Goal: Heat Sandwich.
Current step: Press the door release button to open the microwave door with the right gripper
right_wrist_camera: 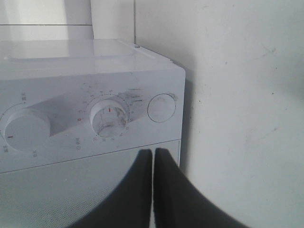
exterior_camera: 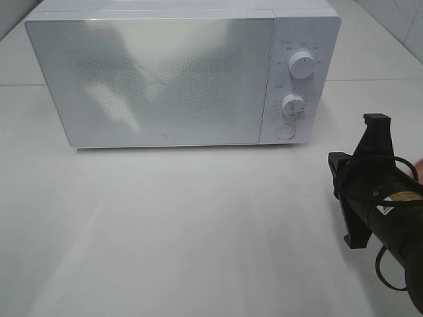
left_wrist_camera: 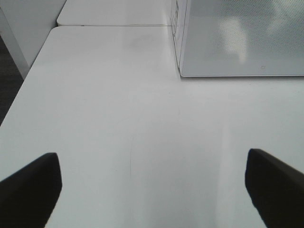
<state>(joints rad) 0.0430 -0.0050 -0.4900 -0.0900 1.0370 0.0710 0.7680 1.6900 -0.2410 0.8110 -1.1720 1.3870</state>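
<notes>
A white box-shaped microwave oven (exterior_camera: 165, 79) stands at twelve o'clock on a plain white tabletop (exterior_camera: 165, 231), its pale, speckled reflective door shut and facing six o'clock. On the oven's three o'clock side, a narrow control strip carries an upper round white dial (exterior_camera: 302, 66), a lower round white dial (exterior_camera: 292, 104) and, lowest, a round white button (exterior_camera: 285, 131). At four o'clock the black right gripper (exterior_camera: 337, 165), trailing a looped black cable (exterior_camera: 386, 277), is near the oven's control corner but apart from it.

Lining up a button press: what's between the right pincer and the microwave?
Only bare table separates pincer and microwave, seen in the high view.
</notes>
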